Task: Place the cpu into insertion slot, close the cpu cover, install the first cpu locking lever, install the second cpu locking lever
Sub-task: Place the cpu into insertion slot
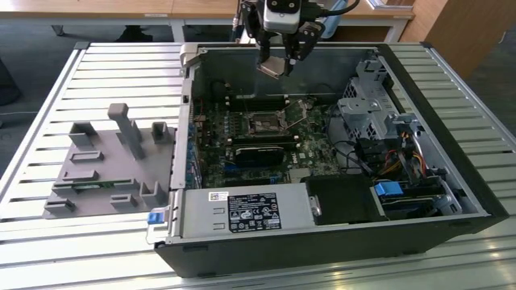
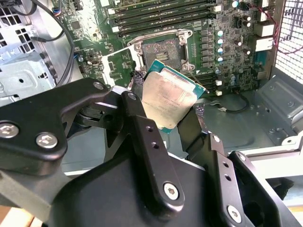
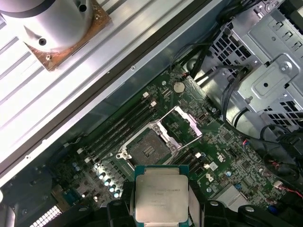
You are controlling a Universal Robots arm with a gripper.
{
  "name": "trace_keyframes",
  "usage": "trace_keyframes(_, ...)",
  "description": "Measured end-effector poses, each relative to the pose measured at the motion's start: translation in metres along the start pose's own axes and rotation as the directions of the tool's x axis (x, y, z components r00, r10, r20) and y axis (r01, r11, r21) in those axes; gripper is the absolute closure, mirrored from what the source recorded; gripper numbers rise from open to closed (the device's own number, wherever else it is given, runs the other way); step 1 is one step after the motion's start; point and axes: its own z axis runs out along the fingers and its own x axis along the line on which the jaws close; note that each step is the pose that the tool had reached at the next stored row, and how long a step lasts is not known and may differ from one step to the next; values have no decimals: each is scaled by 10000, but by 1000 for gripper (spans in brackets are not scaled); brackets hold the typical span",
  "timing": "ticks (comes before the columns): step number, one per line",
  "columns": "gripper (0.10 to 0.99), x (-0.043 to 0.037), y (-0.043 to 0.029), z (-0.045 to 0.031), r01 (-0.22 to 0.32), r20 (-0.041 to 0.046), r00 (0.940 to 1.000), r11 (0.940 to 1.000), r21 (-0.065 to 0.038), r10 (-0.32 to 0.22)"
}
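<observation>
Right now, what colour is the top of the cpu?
The cpu top is silver-grey, with a green edge; clearest in the first wrist view.

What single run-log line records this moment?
gripper: shut on cpu | held over open computer case | insertion slot: empty | cpu cover: open

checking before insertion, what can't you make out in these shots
- The cpu underside: turned away in both wrist views.
- The cpu's gripped edges: covered by fingers of the gripper in the second wrist view.
- The insertion slot contacts: too small in the first wrist view.
- The locking levers: too thin to trace in the exterior view.
</observation>
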Motion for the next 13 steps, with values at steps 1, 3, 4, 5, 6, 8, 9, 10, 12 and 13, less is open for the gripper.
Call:
trace_keyframes(1, 545, 0, 0, 0, -12, 2, 10000, 10000, 1, 12)
trace_keyframes(3, 545, 0, 0, 0, -44, 5, 10000, 10000, 2, 44)
trace_keyframes(4, 545, 0, 0, 0, -71, 6, 10000, 10000, 2, 71)
trace_keyframes(5, 545, 0, 0, 0, -115, 10, 9999, 9999, 2, 115)
trace_keyframes(6, 545, 0, 0, 1, -171, 13, 9999, 9999, 1, 171)
trace_keyframes(8, 545, 0, 0, 1, -293, 22, 9996, 9996, 1, 293)
trace_keyframes(9, 545, 0, 0, 1, -362, 27, 9993, 9993, 2, 362)
trace_keyframes(10, 545, 0, 0, 1, -444, 34, 9990, 9990, 2, 444)
trace_keyframes(12, 545, 0, 0, 2, -600, 47, 9982, 9982, 4, 600)
trace_keyframes(13, 545, 0, 0, 3, -687, 55, 9976, 9976, 5, 687)
